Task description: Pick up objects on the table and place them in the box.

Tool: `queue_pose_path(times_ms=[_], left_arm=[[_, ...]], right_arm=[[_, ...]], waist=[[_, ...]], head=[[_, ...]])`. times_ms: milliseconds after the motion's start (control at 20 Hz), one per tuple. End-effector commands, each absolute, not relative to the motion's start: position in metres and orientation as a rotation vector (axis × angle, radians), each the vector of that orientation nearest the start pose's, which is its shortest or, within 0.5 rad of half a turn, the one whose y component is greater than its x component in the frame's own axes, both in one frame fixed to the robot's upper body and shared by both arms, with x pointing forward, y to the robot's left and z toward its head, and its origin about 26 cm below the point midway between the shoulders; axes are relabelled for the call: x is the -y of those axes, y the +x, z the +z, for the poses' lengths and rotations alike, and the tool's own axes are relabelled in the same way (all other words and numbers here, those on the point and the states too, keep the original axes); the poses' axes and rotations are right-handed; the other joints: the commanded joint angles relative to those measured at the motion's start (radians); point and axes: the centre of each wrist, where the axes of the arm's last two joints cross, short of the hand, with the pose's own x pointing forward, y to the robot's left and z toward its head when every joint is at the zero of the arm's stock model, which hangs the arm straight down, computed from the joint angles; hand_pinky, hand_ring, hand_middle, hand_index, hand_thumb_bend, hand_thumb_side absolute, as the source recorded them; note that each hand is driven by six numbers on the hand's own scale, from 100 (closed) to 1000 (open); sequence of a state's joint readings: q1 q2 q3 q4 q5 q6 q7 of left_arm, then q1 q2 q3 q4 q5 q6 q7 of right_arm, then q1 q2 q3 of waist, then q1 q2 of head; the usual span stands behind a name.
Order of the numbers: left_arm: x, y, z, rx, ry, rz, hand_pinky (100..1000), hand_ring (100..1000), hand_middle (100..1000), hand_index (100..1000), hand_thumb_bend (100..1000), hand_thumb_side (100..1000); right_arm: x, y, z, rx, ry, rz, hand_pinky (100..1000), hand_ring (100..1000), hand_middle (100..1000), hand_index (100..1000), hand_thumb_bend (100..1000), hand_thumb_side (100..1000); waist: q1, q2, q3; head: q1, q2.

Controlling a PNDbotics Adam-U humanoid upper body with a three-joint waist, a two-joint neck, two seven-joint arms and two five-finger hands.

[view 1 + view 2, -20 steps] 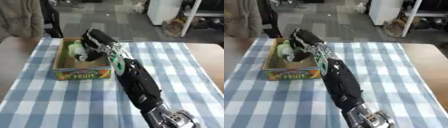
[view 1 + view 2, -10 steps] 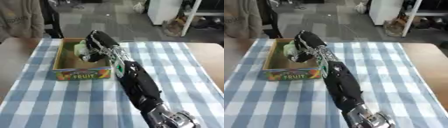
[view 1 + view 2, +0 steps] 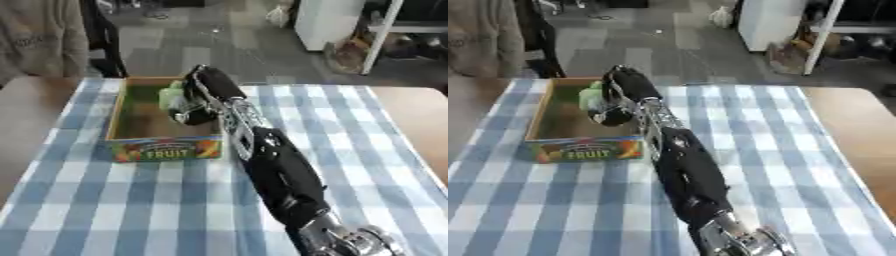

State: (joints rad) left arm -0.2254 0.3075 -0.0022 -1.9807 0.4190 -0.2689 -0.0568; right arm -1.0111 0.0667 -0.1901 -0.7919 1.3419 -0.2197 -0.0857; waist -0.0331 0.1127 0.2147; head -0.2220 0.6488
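Upper left of the frame, the right hand (image 3: pixel 199 95) hung over the box (image 3: pixel 140 145), fingers curled round a pale green object (image 3: pixel 172 93); release belonged low, inside the walls.

Black arm (image 3: pixel 280 180), silver joint, black robot hand (image 3: pixel 206 92)

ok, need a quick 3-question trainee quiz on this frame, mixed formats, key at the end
1. True or false: the right hand is over the cardboard box.
2. Multiple choice: the object at the hand is A) red, B) pale green, C) blue.
3. Fill in: the word printed on the box's front panel is ____.

Key:
1. True. The arm reaches across the checked tablecloth to the box, and the hand is above its inside.
2. B. A pale green thing sits against the curled fingers; what it is cannot be made out.
3. FRUIT.
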Motion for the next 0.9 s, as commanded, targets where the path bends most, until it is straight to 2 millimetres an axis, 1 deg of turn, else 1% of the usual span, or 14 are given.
queue_pose_path(times_ms=[50,100,200,250,450,700,900], left_arm=[[-0.264,0.293,0.183,2.449,-0.358,-0.163,611,584,593,656,100,597],[-0.264,0.293,0.183,2.449,-0.358,-0.163,611,585,593,656,100,597],[-0.264,0.293,0.183,2.449,-0.357,-0.163,611,584,593,656,100,597],[-0.264,0.293,0.183,2.449,-0.356,-0.163,611,585,593,656,100,597],[-0.265,0.293,0.182,2.448,-0.353,-0.161,611,585,593,656,100,596],[-0.265,0.293,0.182,2.447,-0.349,-0.161,611,584,593,656,100,595],[-0.266,0.293,0.181,2.445,-0.343,-0.158,612,585,593,655,100,594]], right_arm=[[0.117,0.486,0.149,1.867,-0.946,1.160,438,517,514,584,423,248],[0.117,0.486,0.148,1.865,-0.944,1.166,467,543,557,630,423,249],[0.117,0.486,0.146,1.858,-0.939,1.179,486,564,589,669,423,250],[0.117,0.485,0.145,1.853,-0.932,1.189,512,593,624,700,423,252],[0.118,0.485,0.144,1.840,-0.906,1.225,576,669,712,755,422,247],[0.124,0.485,0.149,1.861,-0.893,1.219,585,684,721,765,421,233],[0.131,0.486,0.161,1.926,-0.901,1.172,583,682,718,764,417,207]], waist=[[0.006,-0.010,-0.002],[0.007,-0.009,-0.002],[0.007,-0.009,-0.003],[0.007,-0.009,-0.003],[0.006,-0.008,-0.003],[0.004,-0.008,-0.003],[0.001,-0.009,-0.002]], head=[[0.002,-0.007],[0.002,-0.007],[0.003,-0.007],[0.003,-0.006],[0.004,-0.006],[0.004,-0.006],[0.007,-0.005]])
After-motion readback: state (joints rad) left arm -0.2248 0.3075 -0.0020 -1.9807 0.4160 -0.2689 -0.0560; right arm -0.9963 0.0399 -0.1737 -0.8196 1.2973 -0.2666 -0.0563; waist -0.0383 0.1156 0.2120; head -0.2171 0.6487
